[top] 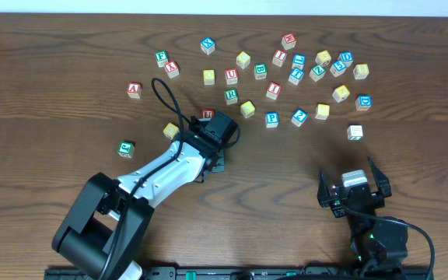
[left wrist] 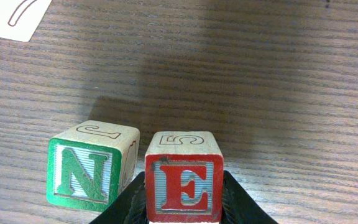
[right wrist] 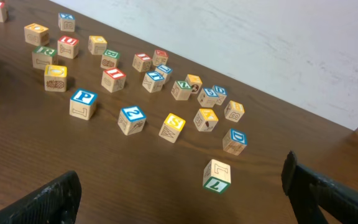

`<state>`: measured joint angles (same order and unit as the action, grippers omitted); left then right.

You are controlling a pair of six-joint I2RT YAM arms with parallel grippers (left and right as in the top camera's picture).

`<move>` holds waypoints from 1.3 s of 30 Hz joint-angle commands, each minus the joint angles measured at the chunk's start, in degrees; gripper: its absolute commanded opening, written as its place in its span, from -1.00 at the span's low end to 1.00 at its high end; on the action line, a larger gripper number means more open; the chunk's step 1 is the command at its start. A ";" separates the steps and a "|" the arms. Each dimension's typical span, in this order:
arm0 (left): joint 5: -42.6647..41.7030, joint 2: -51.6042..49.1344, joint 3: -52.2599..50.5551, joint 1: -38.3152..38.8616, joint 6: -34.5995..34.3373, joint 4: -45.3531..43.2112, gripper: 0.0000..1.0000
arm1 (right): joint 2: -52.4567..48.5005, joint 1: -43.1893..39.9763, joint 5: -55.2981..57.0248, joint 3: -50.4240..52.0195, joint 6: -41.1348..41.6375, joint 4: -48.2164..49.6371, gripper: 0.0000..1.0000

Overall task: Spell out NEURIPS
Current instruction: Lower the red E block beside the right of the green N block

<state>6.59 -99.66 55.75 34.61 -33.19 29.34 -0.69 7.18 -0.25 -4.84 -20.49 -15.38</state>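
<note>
1. Left wrist view: my left jaws are pinching the red E cube [left wrist: 184, 186] by its sides, low at the bottom of the frame.
2. That E sits just right of the green N cube [left wrist: 82, 175], with a narrow gap between them. Both stand on the counter [left wrist: 260, 74], letters facing the camera. I judge the word as barely begun, at its second letter.
3. The N looks turned a little against the E, so the row is not quite square.
4. My worry is the release. My left-hand finger stands in that narrow gap, so spreading the jaws could shove the N sideways or twist it further.
5. Lifting away crooked could drag the E with me and spoil the spacing.
6. Overhead, my left arm lies beside a yellow cube [top: 170, 130] and a red cube [top: 207, 114], and a careless withdrawal might sweep them.
7. Letters to come sit well apart in the scatter: red U [top: 231, 75], green R [top: 231, 96], red I [top: 274, 89], blue P [top: 271, 119] and yellow S [right wrist: 173, 126].
8. My right jaws are spread wide and empty, near the counter's near edge.
</note>
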 commanded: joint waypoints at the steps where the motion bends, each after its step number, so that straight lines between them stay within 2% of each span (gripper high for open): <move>1: 0.09 -2.56 -1.09 0.07 -0.11 1.20 -0.41 | 0.37 -0.76 -0.11 0.11 0.72 -0.13 0.98; 6: 0.09 -2.56 -1.09 0.07 -0.09 1.20 -0.32 | 0.37 -0.76 -0.11 0.11 0.72 -0.13 0.98; 39: 0.35 -2.32 -0.70 -0.50 0.15 0.35 -0.31 | 0.37 -0.76 -0.11 0.11 0.72 -0.13 0.98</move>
<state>6.37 -101.49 55.64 34.61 -33.19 29.65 -0.69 7.18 -0.25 -4.84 -20.49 -15.38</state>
